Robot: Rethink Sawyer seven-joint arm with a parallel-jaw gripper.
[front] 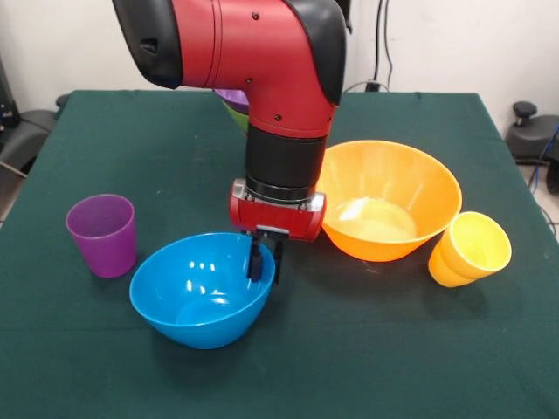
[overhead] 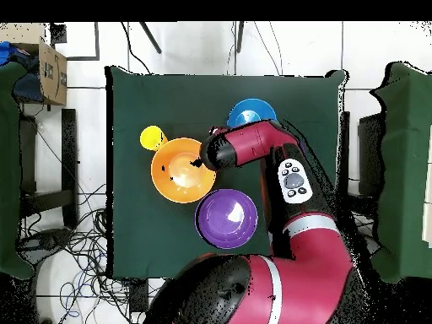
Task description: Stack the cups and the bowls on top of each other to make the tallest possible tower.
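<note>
A: Counter (front: pixel 87 140) first. Dark green cloth, everything on it. The arm (front: pixel 262 52) comes down over the middle.

B: Biggest bowl?

A: From overhead, the wide purple bowl (overhead: pixel 226 218), nearest the robot's base. In the front view only a purple and green sliver shows behind the arm, so I cannot tell what it sits on or whether that is a tower yet.

B: Next down.

A: Large orange bowl (front: pixel 389 199), upright, mouth up. Then the blue bowl (front: pixel 203 288), upright, slightly tilted, just beside the orange one, apart from it as far as I can see.

B: Cups?

A: Yellow cup (front: pixel 469 250), tipped so its mouth faces the camera, touching or nearly touching the orange bowl's side. Purple cup (front: pixel 102 234) upright, near the blue bowl on the other side.

B: And the fingers?

A: The gripper (front: pixel 265 255) sits at the blue bowl's right rim. The fingers look nearly closed, one inside the wall and one outside, pinching the rim, or about to. I judge it a rim grasp on the blue bowl.

B: What does the next move turn on?

A: The rim wall lies between the fingers, with the bowl's body out to the left of them. Lifted from one edge, it will likely tilt, so it wants carrying low and level to whatever it nests on.
</note>
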